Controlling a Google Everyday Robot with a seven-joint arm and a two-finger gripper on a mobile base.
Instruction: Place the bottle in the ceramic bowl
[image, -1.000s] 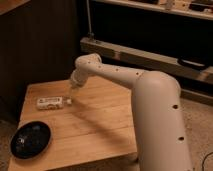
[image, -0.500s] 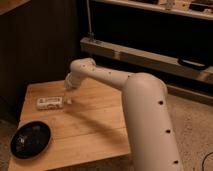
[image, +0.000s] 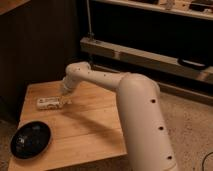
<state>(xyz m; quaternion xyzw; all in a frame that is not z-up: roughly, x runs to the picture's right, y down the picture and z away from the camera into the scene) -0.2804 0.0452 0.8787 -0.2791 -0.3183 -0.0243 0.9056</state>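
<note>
The bottle (image: 49, 103) is small and whitish with a pale label. It lies on its side on the wooden table (image: 90, 130), near the far left. The ceramic bowl (image: 30, 140) is round, shallow and glossy black, and sits at the table's front left corner, empty. My gripper (image: 65, 100) hangs from the white arm, right at the bottle's right end, low over the table. The bottle rests on the table about a bowl's width behind the bowl.
A dark wooden cabinet (image: 35, 45) stands behind the table on the left. A metal shelf rail (image: 150, 57) runs behind on the right. The speckled floor (image: 190, 125) lies to the right of the table.
The arm has swung left and lower, bringing the gripper closer to the bottle's right end. The bottle and bowl have not moved.
</note>
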